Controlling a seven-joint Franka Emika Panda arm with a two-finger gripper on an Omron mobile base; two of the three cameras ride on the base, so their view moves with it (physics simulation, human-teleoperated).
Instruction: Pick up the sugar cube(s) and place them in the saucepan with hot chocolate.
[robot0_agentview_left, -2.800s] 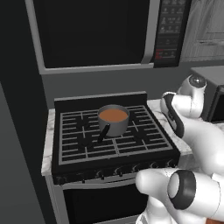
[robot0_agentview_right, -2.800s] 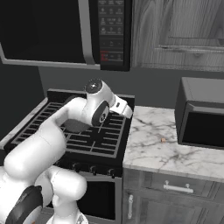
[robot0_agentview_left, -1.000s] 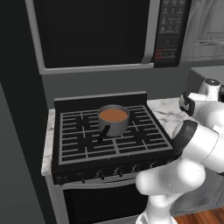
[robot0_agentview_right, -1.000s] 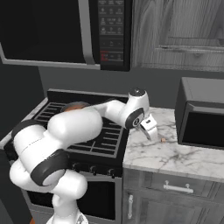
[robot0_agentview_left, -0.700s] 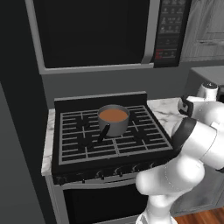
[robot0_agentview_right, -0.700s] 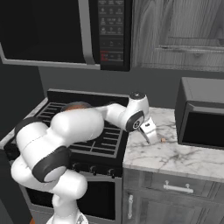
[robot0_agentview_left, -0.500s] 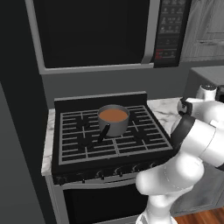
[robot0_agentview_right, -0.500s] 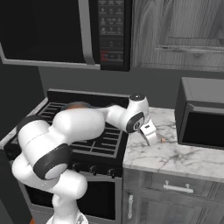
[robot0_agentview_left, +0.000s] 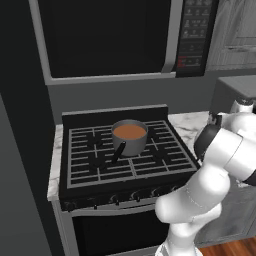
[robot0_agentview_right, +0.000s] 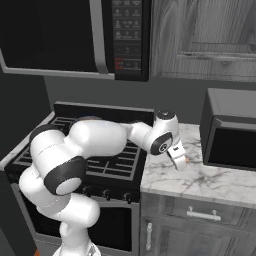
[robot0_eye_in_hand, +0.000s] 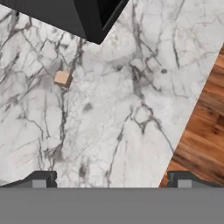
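Marble counter (robot0_agentview_right: 220, 182) right of the stove (robot0_agentview_left: 125, 155) carries one tan sugar cube (robot0_eye_in_hand: 62, 78), lying near the black microwave (robot0_agentview_right: 232, 132) corner. Gripper (robot0_agentview_right: 179, 161) hangs over the counter, jaws spread wide, nothing between them, cube off to one side. Saucepan (robot0_agentview_left: 129, 137) with hot chocolate (robot0_agentview_left: 129, 131) sits mid-stove, handle toward the front.

I am seeing flat, even rendered lighting, dim around the stove (robot0_agentview_left: 120, 150), soft shadows, no glare, slightly coarse, blurry textures.
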